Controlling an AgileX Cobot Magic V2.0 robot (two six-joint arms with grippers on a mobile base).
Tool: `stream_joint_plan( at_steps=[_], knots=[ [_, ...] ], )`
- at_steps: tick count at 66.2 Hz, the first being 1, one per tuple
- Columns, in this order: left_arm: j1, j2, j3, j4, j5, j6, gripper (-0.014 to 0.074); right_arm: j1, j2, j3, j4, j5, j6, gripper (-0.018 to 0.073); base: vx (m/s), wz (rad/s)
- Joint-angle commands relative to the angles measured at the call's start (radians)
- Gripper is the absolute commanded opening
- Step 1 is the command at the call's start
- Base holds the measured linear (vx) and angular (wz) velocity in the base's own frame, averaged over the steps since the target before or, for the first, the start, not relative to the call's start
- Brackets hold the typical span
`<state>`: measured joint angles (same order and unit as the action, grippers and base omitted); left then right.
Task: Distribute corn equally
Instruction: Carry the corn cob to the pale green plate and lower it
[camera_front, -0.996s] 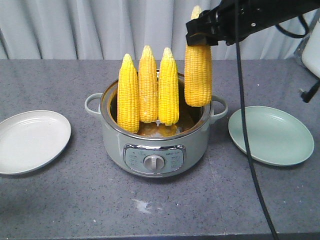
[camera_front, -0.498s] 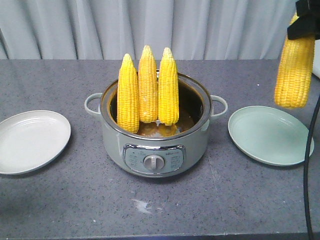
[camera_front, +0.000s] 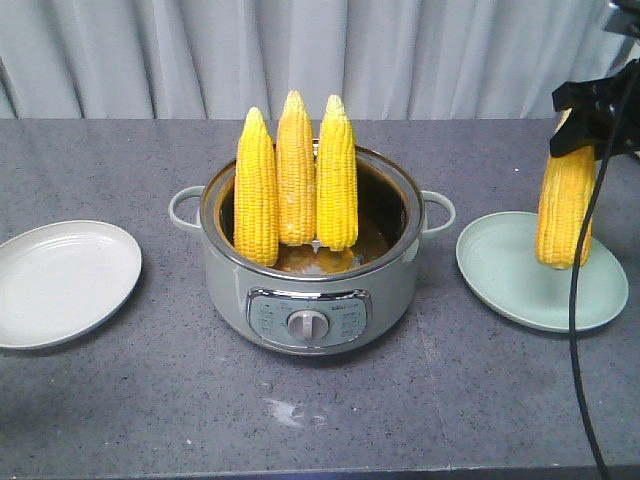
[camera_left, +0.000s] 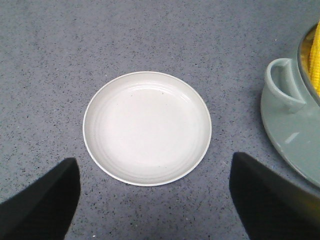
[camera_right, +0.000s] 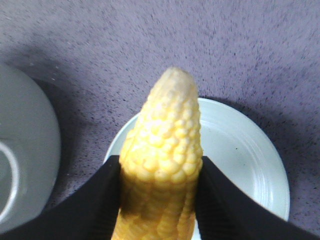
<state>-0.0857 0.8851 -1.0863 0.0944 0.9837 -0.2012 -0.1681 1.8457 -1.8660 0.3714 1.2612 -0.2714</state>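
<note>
1. The right claw (camera_front: 583, 118) is pinched on the tapered tip of one cob of corn (camera_front: 565, 215). The cob hangs upright, blunt end down, over the green plate (camera_front: 500, 300) near the counter's (camera_front: 300, 420) right edge.
2. The cob's lower end overlaps the plate in the front view. Whether it touches the plate cannot be told, and the wrist view hides that end behind the cob itself.
3. Three cobs of corn (camera_front: 296, 170) stand upright, side by side with tips up, in the electric cooking pot (camera_front: 310, 300) at the middle of the counter.
4. The white plate (camera_left: 147, 127) at the counter's left edge carries no corn. The left claw (camera_left: 155, 200) hovers above it, spread wide and gripping nothing.
5. Progress, as a judgement: the task is at an early stage. No cob lies released on either plate, and the first is only just arriving at the green one.
6. Work left, as a judgement: four cobs are visible, so an equal share means two per plate. The held cob has to be set down and let go, one more goes to the green plate, and two go to the white plate.
</note>
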Motion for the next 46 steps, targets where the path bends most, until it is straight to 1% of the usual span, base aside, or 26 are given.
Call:
stream_joint_plan(
  at_steps=[1,19,28,36,46],
  knots=[
    [-0.002,-0.004,-0.032,-0.003,-0.06,-0.01,0.0576,-0.007,-0.005,-0.031,0.007,0.028,0.015,0.0113,0.0,0.0],
    [-0.002,-0.004,-0.032,-0.003,-0.059,-0.01,0.0576,-0.007,0.1,-0.031,0.002,0.028,0.044,0.0121,0.0,0.0],
    [-0.002,-0.004,-0.032,-0.003,-0.058,-0.01,0.0576,-0.007,0.126,-0.031,0.001,0.028,0.048,0.0141,0.0,0.0],
    [-0.002,-0.004,-0.032,-0.003,-0.058,-0.01,0.0576,-0.007,0.134,-0.031,0.001,0.028,0.049,0.0181,0.0,0.0],
    [-0.002,-0.004,-0.032,-0.003,-0.058,-0.01,0.0576,-0.007,0.134,-0.031,0.001,0.028,0.049,0.0272,0.0,0.0]
  ],
)
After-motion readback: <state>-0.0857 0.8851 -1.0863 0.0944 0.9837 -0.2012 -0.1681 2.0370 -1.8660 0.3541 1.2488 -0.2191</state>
